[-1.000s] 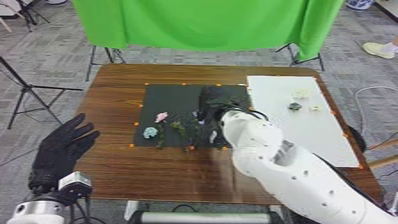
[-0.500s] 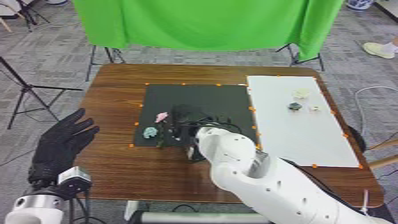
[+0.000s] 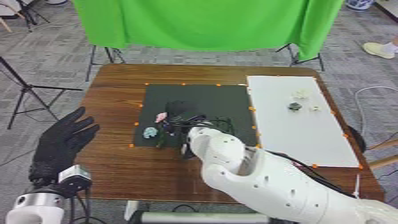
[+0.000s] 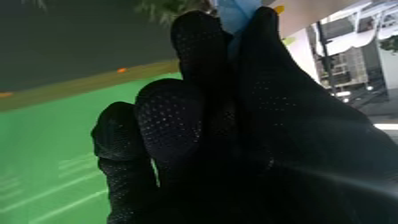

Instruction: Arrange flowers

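Across the brown counter [image 3: 151,175] lie a white sheet [image 3: 298,137] on the right and, beside it, a dark sheet [image 3: 209,95], where the work seems to be going on. The left robot hand [image 3: 60,142] is off the dark sheet's left side, fingers straight and a little spread, taking no part. The right robot hand [image 3: 180,109] is low over the dark sheet, pinching a pale blue piece [image 4: 236,15] between finger and thumb; it is probably a bloom, though most of it is hidden. Near the fingertips is some greenery [image 4: 169,9]. On the dark sheet, just left of that hand, are a pink flower [image 3: 161,117] and a blue flower [image 3: 150,132]; on the white sheet are a whitish bloom [image 3: 300,94], a green rosette [image 3: 294,106] and a small pale bloom [image 3: 314,108]. The step in hand looks like picking up another flower. Next calls for a firm but gentle pinch, a lift clear of its neighbours, and probably a carry to the white sheet, without dragging other stems along.
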Tool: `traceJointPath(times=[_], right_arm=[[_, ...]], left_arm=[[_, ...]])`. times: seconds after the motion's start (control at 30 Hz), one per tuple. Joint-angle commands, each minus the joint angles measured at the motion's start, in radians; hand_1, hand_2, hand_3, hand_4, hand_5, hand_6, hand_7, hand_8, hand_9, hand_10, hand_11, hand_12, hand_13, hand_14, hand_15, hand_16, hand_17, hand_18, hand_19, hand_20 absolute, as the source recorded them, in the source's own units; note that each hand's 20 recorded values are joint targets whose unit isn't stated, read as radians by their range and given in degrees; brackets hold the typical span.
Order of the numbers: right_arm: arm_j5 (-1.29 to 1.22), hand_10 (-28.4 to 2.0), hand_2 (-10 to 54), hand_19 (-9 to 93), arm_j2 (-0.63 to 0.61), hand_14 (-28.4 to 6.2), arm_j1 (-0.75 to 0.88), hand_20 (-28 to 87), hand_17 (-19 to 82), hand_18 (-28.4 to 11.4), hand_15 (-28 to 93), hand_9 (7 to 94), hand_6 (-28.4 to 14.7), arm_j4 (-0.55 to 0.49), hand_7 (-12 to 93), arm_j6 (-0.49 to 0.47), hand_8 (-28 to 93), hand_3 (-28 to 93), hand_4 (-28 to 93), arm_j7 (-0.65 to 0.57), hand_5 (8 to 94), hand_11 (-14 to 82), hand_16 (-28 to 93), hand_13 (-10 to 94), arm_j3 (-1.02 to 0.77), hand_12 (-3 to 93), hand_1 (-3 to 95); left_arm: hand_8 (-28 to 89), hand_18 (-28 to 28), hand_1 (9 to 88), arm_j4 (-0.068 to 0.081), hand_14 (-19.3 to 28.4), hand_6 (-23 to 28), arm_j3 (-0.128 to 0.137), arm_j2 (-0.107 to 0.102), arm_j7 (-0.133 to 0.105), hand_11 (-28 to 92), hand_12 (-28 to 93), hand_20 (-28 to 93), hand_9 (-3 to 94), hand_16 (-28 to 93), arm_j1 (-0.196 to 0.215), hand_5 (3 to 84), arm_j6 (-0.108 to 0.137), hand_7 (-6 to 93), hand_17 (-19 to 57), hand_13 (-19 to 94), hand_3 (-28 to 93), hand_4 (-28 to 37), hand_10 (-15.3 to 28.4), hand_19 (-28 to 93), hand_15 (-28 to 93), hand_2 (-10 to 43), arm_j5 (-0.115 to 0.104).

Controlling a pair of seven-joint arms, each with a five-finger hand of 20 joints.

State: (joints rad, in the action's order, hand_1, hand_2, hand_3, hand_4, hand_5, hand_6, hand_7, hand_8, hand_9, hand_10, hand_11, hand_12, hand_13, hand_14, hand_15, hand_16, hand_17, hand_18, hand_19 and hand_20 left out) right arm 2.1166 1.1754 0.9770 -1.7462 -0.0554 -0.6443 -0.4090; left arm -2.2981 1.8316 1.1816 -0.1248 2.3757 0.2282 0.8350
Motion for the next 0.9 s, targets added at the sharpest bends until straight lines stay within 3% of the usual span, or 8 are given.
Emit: traceJointPath(times=[0.03,0.3,0.43,0.63,0.9], right_arm=[[-0.012,-11.7,-9.5,93,-0.005,-8.8,-0.103,51,40,-22.1,77,89.6,-0.5,0.074,21,0.044,4,82,-28,-0.054,84.5,24.6,15,74,0.051,23.6,50.6],[0.027,-11.7,-9.5,93,-0.010,-8.7,-0.184,51,40,-22.3,77,89.7,-0.4,0.115,21,0.100,4,82,-28,-0.101,84.6,24.6,15,74,0.137,23.6,50.5],[0.013,-11.6,-9.5,93,-0.012,-8.7,-0.165,52,40,-22.4,77,89.6,-0.5,0.102,21,0.087,4,82,-28,-0.115,84.6,24.6,15,74,0.121,23.7,50.5],[0.052,-11.7,-9.5,93,-0.020,-8.9,-0.077,52,40,-22.4,77,89.6,-0.5,0.059,21,-0.030,4,82,-28,-0.082,84.5,24.5,15,74,0.056,23.8,50.6],[0.096,-11.8,-9.5,93,-0.021,-9.2,-0.043,52,40,-22.3,77,89.2,-0.6,0.038,21,-0.062,3,82,-28,-0.052,84.3,24.0,15,74,0.065,24.0,50.6]], left_arm=[[-10,23.4,24.4,0.009,26.4,10.5,-0.013,-0.006,0.004,27,9,-2,34.8,-9,-0.013,38.3,-0.015,13.7,-10.7,25,81,-21.2,19.9,57,49,6.0,0.003],[-10,23.3,24.5,0.010,26.4,10.5,-0.015,-0.004,0.006,27,9,-2,34.8,-9,-0.012,38.2,-0.016,13.9,-10.7,25,81,-21.3,19.9,57,49,5.9,0.004],[-10,23.3,24.5,0.013,26.5,10.5,-0.012,-0.001,0.021,27,9,-2,34.8,-9,-0.020,38.2,-0.028,13.8,-10.7,25,81,-21.2,19.8,57,49,5.9,0.010],[-10,23.3,24.5,0.008,26.4,10.4,-0.006,0.007,0.031,27,9,-2,34.8,-9,-0.012,38.2,-0.029,13.8,-10.7,25,81,-21.2,19.9,57,49,5.9,0.014],[-10,23.3,24.4,0.013,26.4,10.5,-0.008,0.010,0.046,27,9,-2,34.9,-9,-0.025,38.3,-0.039,13.8,-10.8,25,81,-21.2,19.9,57,49,5.8,0.017]])
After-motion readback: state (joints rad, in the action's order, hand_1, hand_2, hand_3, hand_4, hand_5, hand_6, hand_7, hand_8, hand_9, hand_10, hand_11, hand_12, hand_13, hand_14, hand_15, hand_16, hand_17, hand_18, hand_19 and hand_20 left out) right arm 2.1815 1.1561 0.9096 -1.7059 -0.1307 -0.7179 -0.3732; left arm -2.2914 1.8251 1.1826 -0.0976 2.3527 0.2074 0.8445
